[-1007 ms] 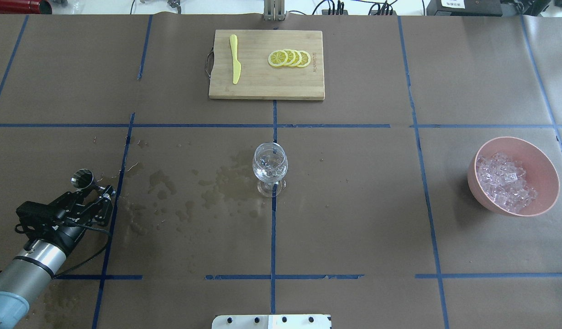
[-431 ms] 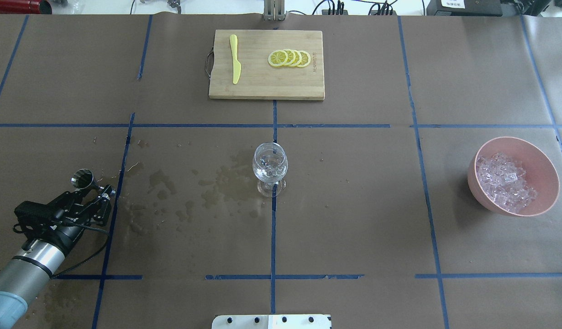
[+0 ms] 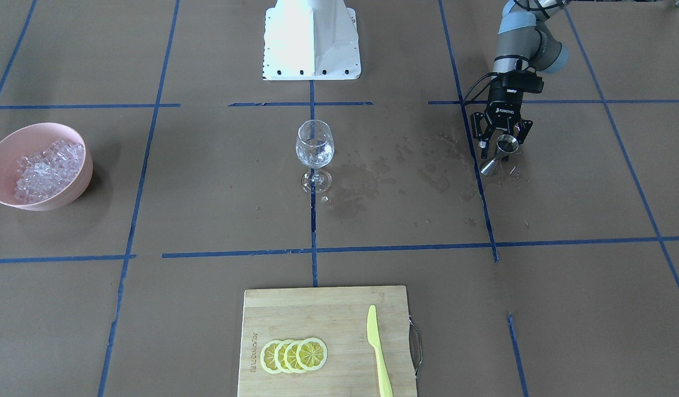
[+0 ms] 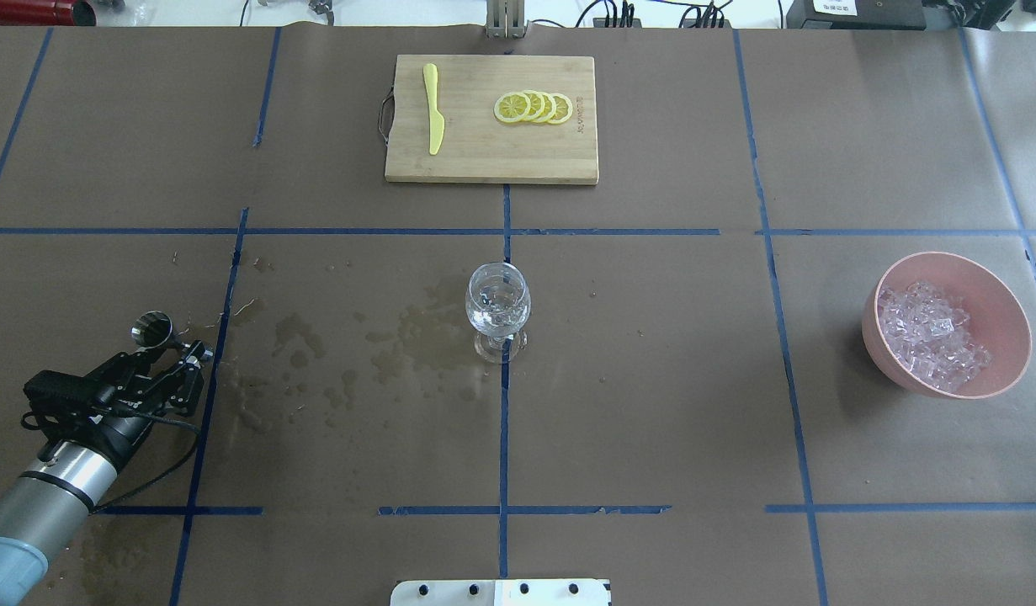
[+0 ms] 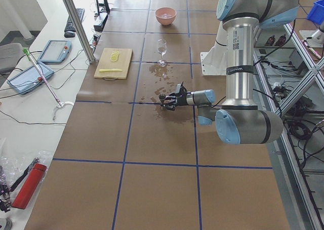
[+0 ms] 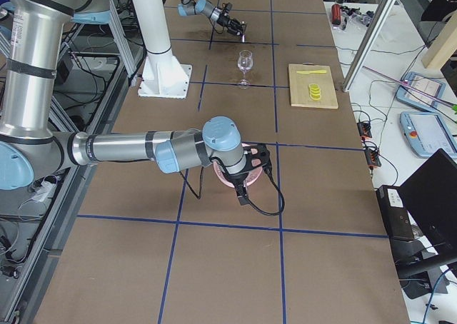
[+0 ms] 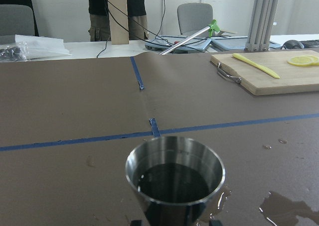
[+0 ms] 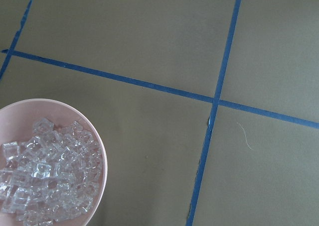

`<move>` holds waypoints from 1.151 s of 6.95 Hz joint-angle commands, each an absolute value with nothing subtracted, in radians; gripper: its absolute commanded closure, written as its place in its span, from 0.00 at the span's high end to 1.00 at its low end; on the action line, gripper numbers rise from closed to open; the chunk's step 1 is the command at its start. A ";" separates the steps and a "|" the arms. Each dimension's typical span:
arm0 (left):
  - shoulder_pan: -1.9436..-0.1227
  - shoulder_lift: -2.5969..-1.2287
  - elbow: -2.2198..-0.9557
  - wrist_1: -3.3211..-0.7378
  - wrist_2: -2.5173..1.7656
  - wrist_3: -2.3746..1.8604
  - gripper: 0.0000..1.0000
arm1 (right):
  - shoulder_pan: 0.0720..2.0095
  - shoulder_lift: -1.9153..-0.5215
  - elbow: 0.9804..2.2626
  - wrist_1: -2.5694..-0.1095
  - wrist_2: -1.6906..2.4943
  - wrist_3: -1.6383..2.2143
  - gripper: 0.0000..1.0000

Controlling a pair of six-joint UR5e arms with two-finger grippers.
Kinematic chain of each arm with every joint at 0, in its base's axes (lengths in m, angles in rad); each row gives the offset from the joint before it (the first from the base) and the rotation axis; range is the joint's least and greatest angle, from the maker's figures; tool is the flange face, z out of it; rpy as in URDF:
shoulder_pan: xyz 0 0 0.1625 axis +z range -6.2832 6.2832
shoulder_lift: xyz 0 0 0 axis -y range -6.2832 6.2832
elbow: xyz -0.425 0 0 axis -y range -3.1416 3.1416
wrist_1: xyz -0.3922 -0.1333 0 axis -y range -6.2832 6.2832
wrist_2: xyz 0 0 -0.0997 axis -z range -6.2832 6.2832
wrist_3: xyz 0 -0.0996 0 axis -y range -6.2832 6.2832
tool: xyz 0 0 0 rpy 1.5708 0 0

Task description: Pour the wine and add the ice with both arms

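A steel jigger (image 4: 152, 329) stands on the brown paper at the near left and holds dark-looking wine (image 7: 172, 182). My left gripper (image 4: 174, 358) is open, with its fingers spread on either side of the jigger (image 3: 503, 148). A clear stemmed wine glass (image 4: 498, 307) stands at the table's middle with glints inside. A pink bowl (image 4: 876, 338) at the right holds a heap of ice (image 4: 930, 337). My right gripper (image 6: 251, 168) hangs beside that bowl. It shows only in the right side view, and it is open. The right wrist view shows the ice (image 8: 45, 176).
A wooden cutting board (image 4: 484, 156) with lemon slices (image 4: 533, 108) and a yellow knife (image 4: 433, 109) lies at the far middle. Wet stains (image 4: 400, 345) spread between the jigger and the glass. The white pedestal (image 3: 311, 38) stands at the robot's side.
My left arm has drawn back slightly toward the near left edge. The jigger has stayed in place.
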State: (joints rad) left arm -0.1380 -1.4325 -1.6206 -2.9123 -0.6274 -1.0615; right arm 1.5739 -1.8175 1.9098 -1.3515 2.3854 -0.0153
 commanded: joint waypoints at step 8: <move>-0.138 -1.431 -1.611 -2.913 -0.627 -1.062 0.41 | 1.574 -1.818 1.911 -1.351 2.385 -0.017 1.00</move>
